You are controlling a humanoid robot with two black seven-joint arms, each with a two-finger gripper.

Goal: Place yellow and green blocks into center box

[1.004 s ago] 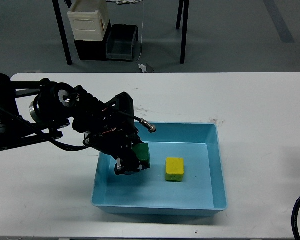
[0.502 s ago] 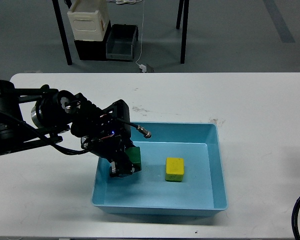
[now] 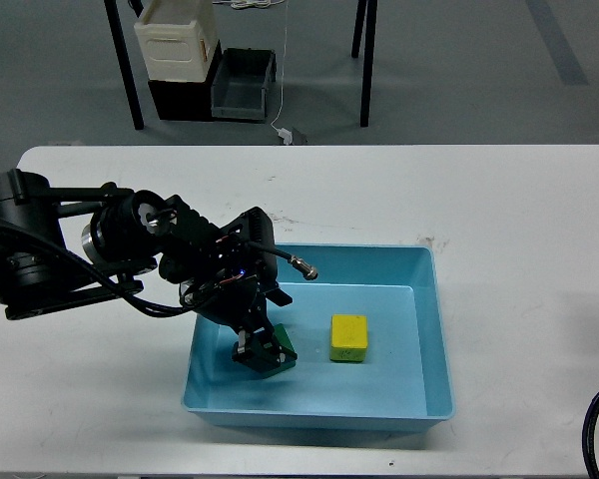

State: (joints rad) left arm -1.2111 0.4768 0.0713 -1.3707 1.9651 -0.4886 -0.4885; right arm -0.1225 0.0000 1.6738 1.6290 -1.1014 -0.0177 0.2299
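1. Your left pincer is low inside the shallow light-blue plastic box, near its left wall, open around the small green cube block, which it has let go; the block sits on the box floor.
2. The small yellow cube block already lies on the box floor, just right of the green one and apart from it.
3. The box sits on the white tabletop, toward its front edge and middle.
4. Judging from this, the move ahead is a straight lift: the left wall is close, the yellow block crowds the right, above is free.
5. Your right pincer is almost out of view, at the right edge.
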